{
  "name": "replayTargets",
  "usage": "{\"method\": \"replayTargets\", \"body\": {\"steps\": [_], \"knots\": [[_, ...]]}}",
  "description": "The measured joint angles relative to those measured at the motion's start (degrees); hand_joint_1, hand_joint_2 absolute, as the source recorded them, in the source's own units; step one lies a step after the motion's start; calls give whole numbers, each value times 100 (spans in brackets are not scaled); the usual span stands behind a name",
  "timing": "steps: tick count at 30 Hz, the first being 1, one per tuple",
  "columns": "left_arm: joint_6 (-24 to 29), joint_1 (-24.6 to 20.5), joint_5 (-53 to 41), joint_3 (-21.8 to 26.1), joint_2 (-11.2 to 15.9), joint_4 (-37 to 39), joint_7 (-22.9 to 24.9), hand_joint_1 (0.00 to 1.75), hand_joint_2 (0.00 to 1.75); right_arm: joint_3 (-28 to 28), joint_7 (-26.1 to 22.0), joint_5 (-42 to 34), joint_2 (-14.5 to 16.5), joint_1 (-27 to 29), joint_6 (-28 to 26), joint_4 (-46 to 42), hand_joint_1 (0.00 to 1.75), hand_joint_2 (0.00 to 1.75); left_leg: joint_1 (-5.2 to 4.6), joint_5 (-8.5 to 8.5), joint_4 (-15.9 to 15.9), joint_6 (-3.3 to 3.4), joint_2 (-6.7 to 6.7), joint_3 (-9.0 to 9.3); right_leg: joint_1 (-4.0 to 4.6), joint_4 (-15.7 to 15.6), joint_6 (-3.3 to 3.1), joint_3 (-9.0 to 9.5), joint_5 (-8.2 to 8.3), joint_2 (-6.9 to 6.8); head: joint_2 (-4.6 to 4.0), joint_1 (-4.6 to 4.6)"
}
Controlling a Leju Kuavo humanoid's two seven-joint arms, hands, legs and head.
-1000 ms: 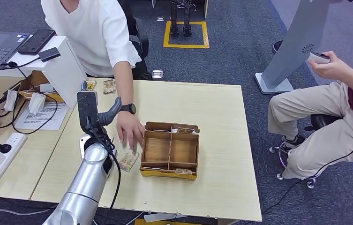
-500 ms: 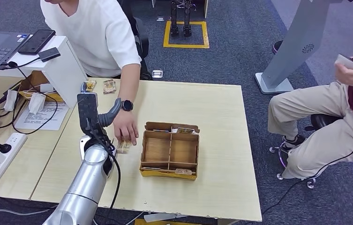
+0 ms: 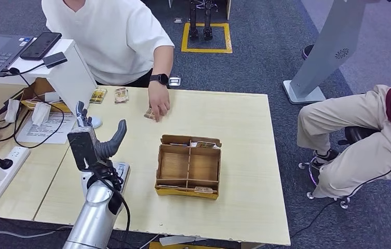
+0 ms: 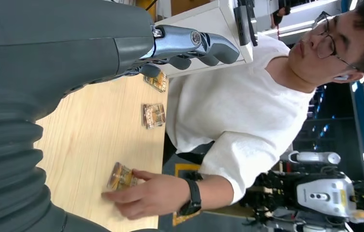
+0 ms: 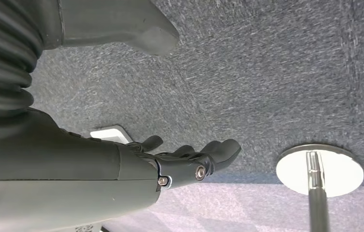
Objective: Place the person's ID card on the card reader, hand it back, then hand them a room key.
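The left hand (image 3: pixel 95 147) hangs raised over the near-left part of the wooden table (image 3: pixel 245 155), its fingers apart and nothing in them. Beneath it, close to the wrist, lies a white flat device (image 3: pixel 118 171), probably the card reader, though it is mostly hidden. Beyond the hand, toward the far edge of the table, the person's hand (image 3: pixel 159 107) rests on a small card (image 3: pixel 149 114), likely the ID card, flat on the wood; in the left wrist view the fingertips touch its edge. Two more small packets (image 3: pixel 110 95) lie farther still, near the far-left corner. To the right of the left hand, well apart from it, stands a cardboard divider tray (image 3: pixel 188 167) with cards slotted along its near and far walls, presumably the room keys.

The step in hand looks like the hand-back of the ID card, now with the person. The next move calls for reaching right to the tray and pinching one key card.

The right hand (image 5: pixel 189 159) hangs over grey carpet, fingers loosely spread and holding nothing.
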Motion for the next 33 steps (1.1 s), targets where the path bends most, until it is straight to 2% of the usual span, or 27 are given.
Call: {"method": "replayTargets", "body": {"steps": [10, 16, 23, 29, 33], "knots": [[-798, 1174, 425, -447, 371, -1543, -606, 0, 175, -220, -205, -57, 43, 159, 0, 0, 0, 175, 0, -1, 0, 0, 1, -2, 0, 0, 1, -3, -2, 0, 1, 0], [-1571, 1674, 359, -896, 694, -2099, -968, 0, 175, -246, -312, -106, 46, 185, 1, 0, 0, 175, 0, -1, -1, 1, 1, -2, 0, -1, 1, -4, -2, 1, 1, 0], [-2204, 1854, 76, -1372, 959, -2278, -1250, 0, 175, -212, -273, -95, 46, 167, 1, 0, 0, 175, 0, 0, 0, 1, 1, -2, 0, 0, 1, -2, -1, -1, 1, 1], [-2352, 1862, -171, -1582, 1096, -2317, -1444, 0, 175, -183, -284, -91, 46, 149, 1, 0, 0, 175, 0, 0, 0, 0, 0, -2, 0, 0, 1, -2, -1, -1, 0, 0], [-2469, 1861, -731, -1738, 1216, -2363, -1649, 0, 175, -152, -315, -89, 46, 123, 1, 0, 0, 175, 0, 0, 0, 1, 1, -2, 0, 0, 1, -2, -2, -1, 0, 1]]}}
